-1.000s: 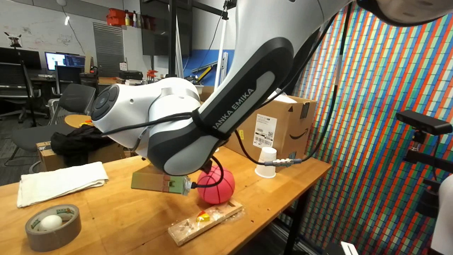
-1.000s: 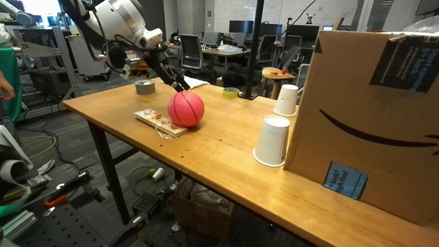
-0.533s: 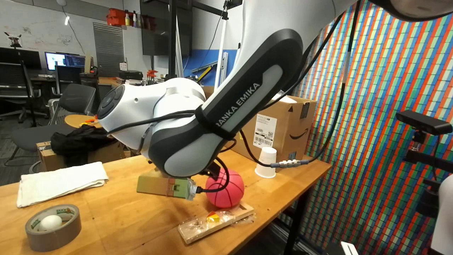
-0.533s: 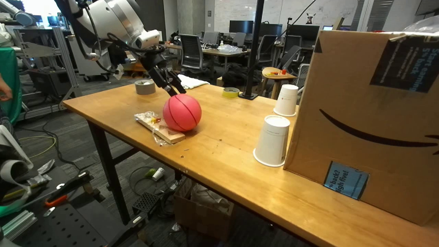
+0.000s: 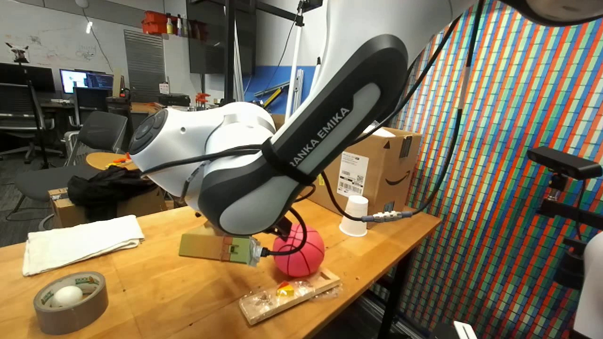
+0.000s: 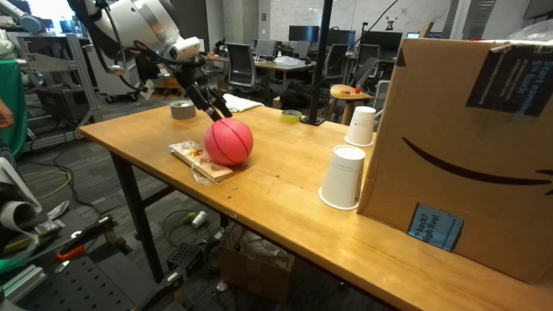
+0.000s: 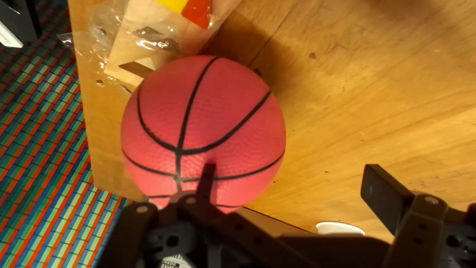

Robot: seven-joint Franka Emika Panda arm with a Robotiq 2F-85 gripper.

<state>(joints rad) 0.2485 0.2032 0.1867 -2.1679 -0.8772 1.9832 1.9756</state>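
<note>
Two white paper cups (image 6: 343, 183) stand upside down at three to four o'clock from the round pink rubbery ball with black seams (image 6: 229, 141) in an exterior view, near a large brown cardboard box (image 6: 440, 142) with clear plastic (image 6: 533, 33) at its top. The ball sits on the brown wooden tabletop (image 6: 293, 168); in the wrist view we see a narrow pale wooden board with cut-outs (image 7: 187, 39) at the ball's eleven o'clock, bearing a red-and-yellow block (image 7: 197, 13) and crinkled transparent wrapping (image 7: 148, 44). The black pincer (image 7: 292, 175) stands wide, one finger (image 7: 207, 182) across the ball near six o'clock; we cannot tell whether they touch. In an exterior view we find a grey-brown roll of duct tape (image 5: 75, 318) at nine o'clock from the ball, a white rounded object (image 5: 67, 295) inside its ring. Beneath the tabletop, at six o'clock in an exterior view, an open cardboard carton (image 6: 255, 276) contains pale crumpled material (image 6: 265, 249).
</note>
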